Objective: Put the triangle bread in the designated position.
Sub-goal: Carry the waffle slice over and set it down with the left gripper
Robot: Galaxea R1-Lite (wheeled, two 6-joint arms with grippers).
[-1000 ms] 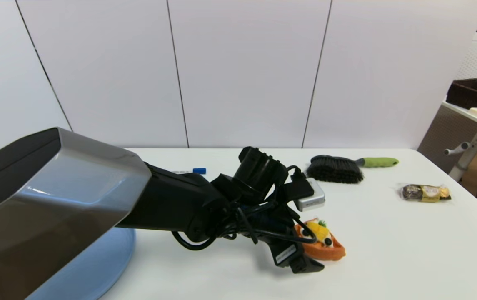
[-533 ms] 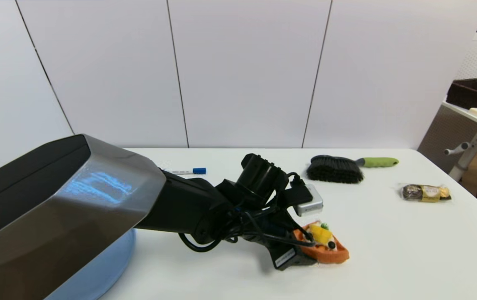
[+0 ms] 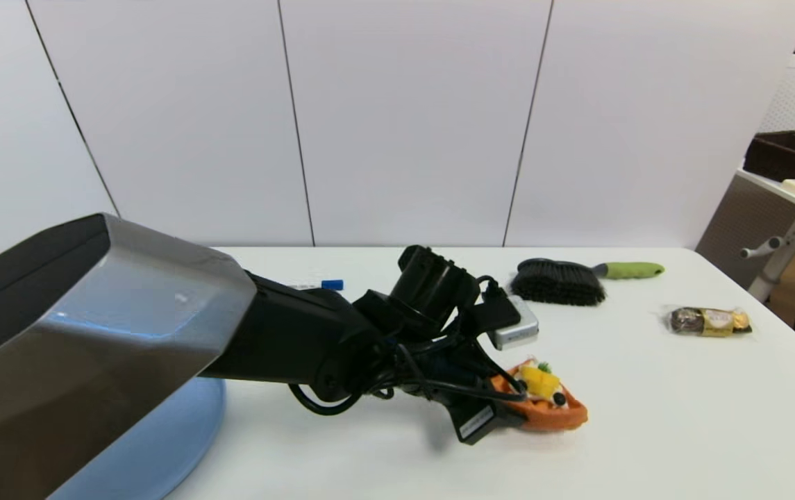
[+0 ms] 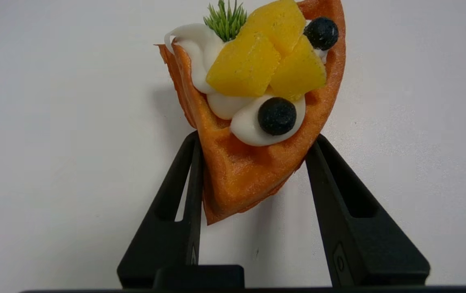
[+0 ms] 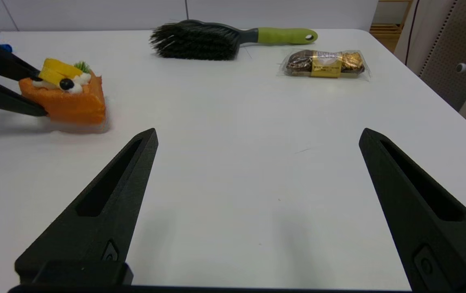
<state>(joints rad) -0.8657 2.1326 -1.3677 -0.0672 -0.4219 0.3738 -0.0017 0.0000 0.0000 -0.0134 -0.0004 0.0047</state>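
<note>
The triangle bread (image 3: 551,406), an orange wedge with white cream, yellow fruit, dark berries and a green sprig, sits low over the white table right of centre. My left gripper (image 3: 512,410) is shut on its narrow end. In the left wrist view both black fingers (image 4: 184,191) press the sides of the triangle bread (image 4: 249,171), and the left gripper (image 4: 256,138) holds it near the tip. The right wrist view shows the triangle bread (image 5: 68,101) at the far left, held just over its shadow. My right gripper (image 5: 258,132) hovers open over bare table, holding nothing.
A black brush with a green handle (image 3: 564,281) lies at the back. A wrapped chocolate packet (image 3: 709,321) is at the right, a blue-capped marker (image 3: 321,285) behind my left arm. A light blue plate (image 3: 161,444) shows at the near left, partly under the arm.
The left gripper's fingers closed onto the triangle bread, dipped, then rose a little. The bread shifted slightly to the right with it.
</note>
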